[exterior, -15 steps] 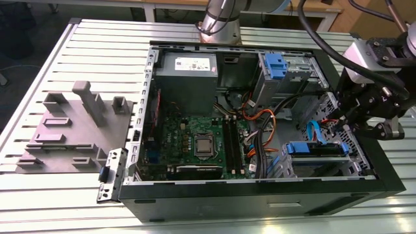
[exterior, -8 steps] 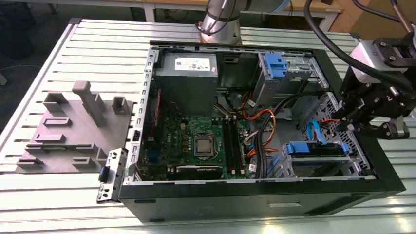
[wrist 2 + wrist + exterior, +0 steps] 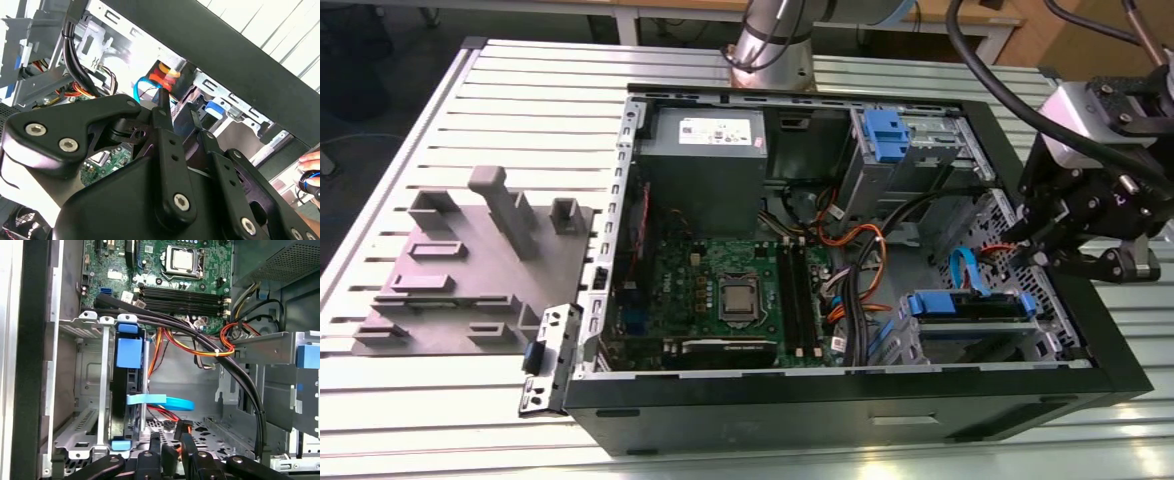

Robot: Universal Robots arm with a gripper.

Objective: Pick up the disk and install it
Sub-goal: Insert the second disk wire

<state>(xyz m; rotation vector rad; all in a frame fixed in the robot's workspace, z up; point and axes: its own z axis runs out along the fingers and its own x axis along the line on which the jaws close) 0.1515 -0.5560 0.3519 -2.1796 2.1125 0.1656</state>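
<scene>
The disk (image 3: 970,305), edged by its blue carrier, sits in the drive cage at the lower corner of the open computer case (image 3: 854,385) on the exterior view's right. In the first wrist view the disk (image 3: 129,355) stands on edge between the cage's metal rails. My gripper (image 3: 1034,255) hangs just off the case's side wall, a short way from the cage. In the first wrist view my gripper (image 3: 171,440) points into the case beside the disk without touching it. Its black fingers (image 3: 162,117) are drawn close together with nothing between them.
A light blue flat cable (image 3: 175,403) and orange wires (image 3: 200,347) run beside the cage. The motherboard (image 3: 734,290) covers part of the case floor, with the grey power-supply box (image 3: 707,130) behind it. A grey fixture plate (image 3: 467,260) lies on the slatted table. A person's hand (image 3: 310,162) shows outside the case.
</scene>
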